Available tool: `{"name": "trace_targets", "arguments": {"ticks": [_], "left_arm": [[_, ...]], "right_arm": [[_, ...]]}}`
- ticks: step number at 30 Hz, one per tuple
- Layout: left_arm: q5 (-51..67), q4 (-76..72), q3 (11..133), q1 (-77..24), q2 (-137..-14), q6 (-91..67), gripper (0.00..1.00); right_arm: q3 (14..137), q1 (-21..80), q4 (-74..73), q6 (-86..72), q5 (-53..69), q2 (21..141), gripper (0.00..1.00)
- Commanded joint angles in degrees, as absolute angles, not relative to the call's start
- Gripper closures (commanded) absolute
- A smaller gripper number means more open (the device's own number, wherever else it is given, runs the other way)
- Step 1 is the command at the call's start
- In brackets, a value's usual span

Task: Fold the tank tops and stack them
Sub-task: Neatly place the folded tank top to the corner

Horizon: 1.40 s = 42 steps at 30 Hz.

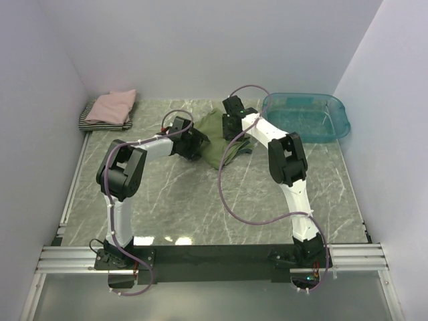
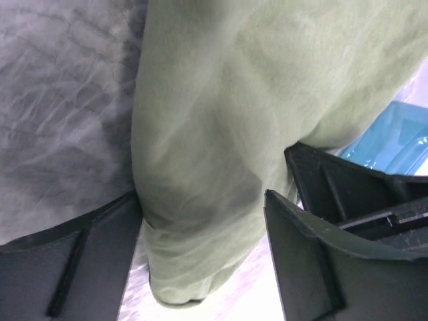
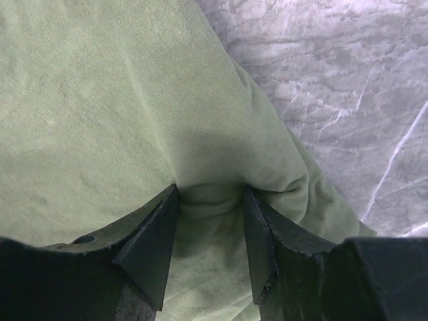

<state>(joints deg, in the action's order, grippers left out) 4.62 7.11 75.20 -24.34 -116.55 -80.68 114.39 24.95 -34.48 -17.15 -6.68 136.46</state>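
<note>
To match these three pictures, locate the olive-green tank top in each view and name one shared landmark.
Top external: olive-green tank top in the table's middle, left of the teal tub.
Left wrist: fills the centre and upper right, bunched inside the left gripper.
Right wrist: covers left and centre, a fold pinched in the right gripper.
Shared landmark: the grey marble table, in all three.
</note>
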Motion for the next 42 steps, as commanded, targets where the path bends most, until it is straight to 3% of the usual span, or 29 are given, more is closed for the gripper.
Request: {"name": "trace_targets", "arguments": {"ticks": [1,9,12,13,18,23,31,42], "left_arm": [[0.18,10.03,75.49,-24.43,-120.58,-82.88,0.23],[2.72,11.95,84.72,-24.08,-127.08,-78.15,0.38],[1.85,12.56,86.47,-23.82,-127.27,-74.99,0.58],[1.06,12.92,87.09,-23.47,-127.27,-73.84,0.70],[0.17,19.31,97.61,-20.13,-131.20,-58.85,0.99],[-1.74,24.25,107.22,-14.95,-134.03,-43.97,0.99],[-8.16,40.42,137.00,-9.24,-140.71,-23.57,1.00],[-10.02,35.69,139.22,-2.29,-138.34,-16.62,1.00]], "right_arm": [[113.90,23.82,-36.65,-17.49,-4.75,134.82,0.50],[113.91,22.94,-35.95,-18.90,1.58,134.65,0.51],[115.31,23.03,-36.65,-18.90,2.89,134.91,0.51],[115.57,22.94,-36.74,-18.81,3.34,134.83,0.51],[118.64,22.85,-37.53,-20.21,7.38,133.07,0.48],[116.90,22.94,-34.63,-23.98,9.67,125.80,0.36],[104.68,23.03,-26.73,-26.54,9.84,113.22,0.35],[109.07,24.17,-28.39,-25.84,10.28,114.17,0.35]]}}
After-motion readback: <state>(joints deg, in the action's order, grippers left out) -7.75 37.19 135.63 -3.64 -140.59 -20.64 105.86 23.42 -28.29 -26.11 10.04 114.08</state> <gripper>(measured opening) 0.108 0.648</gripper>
